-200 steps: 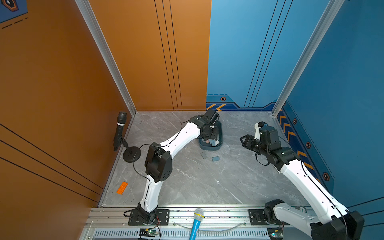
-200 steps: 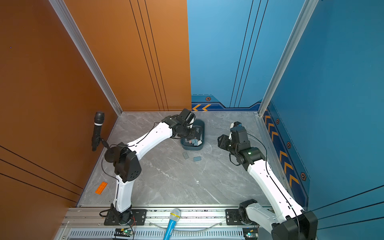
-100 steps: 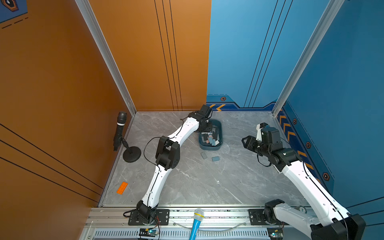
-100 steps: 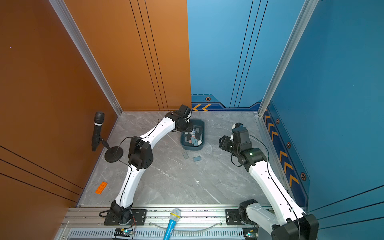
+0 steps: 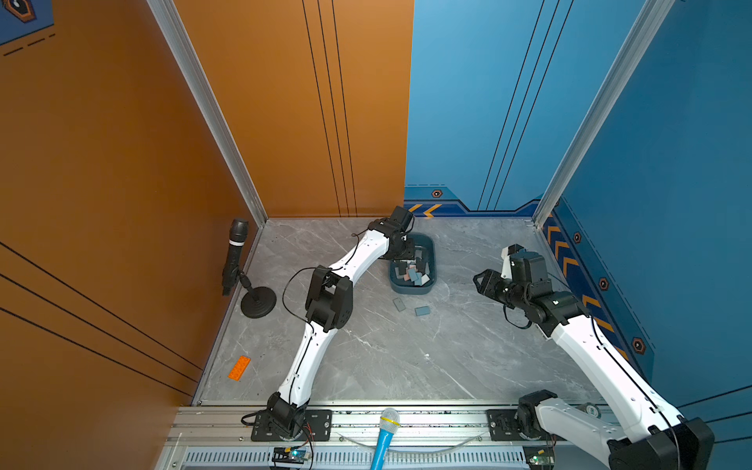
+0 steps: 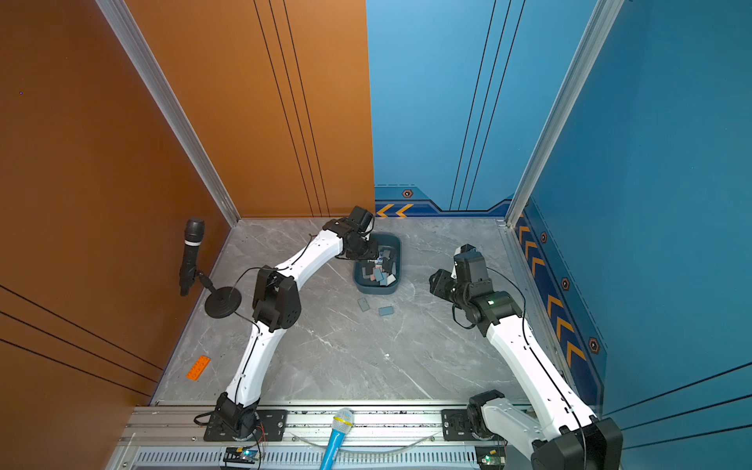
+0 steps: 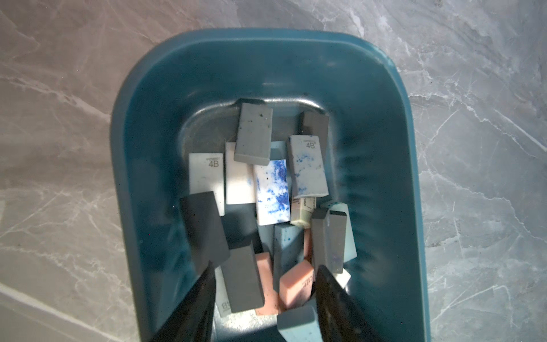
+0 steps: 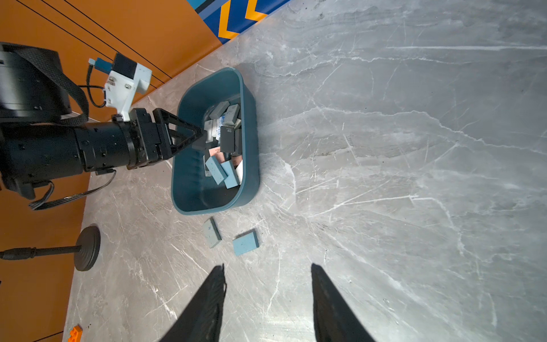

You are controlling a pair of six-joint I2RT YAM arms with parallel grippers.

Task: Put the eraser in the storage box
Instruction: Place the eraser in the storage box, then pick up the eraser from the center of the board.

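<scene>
Bright, even overhead light, soft shadows; the storage box [image 7: 379, 177] looks slightly blurred.

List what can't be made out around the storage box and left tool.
Blue-grey eraser beside the left tool: cut off by the left wrist frame's edge; finger contact unclear.
Storage box: back end partly hidden under the left arm in both top views.
Piled erasers: overlapping in the left wrist view, so the count is hidden.
Two loose erasers outside: too small in top views for markings.

"4B" on white eraser [image 7: 206, 177], blue-stained eraser [image 7: 307, 165] (finer print illegible), black eraser [image 8: 228, 137]
</scene>
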